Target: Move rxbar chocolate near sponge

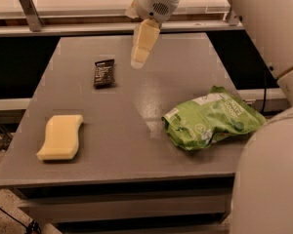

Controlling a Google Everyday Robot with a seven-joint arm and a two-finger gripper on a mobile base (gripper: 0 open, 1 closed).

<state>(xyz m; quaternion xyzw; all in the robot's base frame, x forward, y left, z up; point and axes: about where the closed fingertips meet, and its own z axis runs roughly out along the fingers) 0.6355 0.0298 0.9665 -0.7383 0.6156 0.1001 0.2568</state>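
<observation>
**A:** Can any writing be read here?

**B:** None. The rxbar chocolate (pixel 104 73), left of centre in the upper half of the frame, has pale lettering on its black wrapper, but the marks are too small to read.

**A:** What about the green bag (pixel 212 118)?

**B:** It lies right of centre and has white label patches and dark print on the crinkled front. No word or brand comes out clearly.

**A:** And the gripper (pixel 138 62)?

**B:** It hangs at the upper centre, above the table (pixel 136 145) and just right of the bar. No lettering can be read on it.
</observation>
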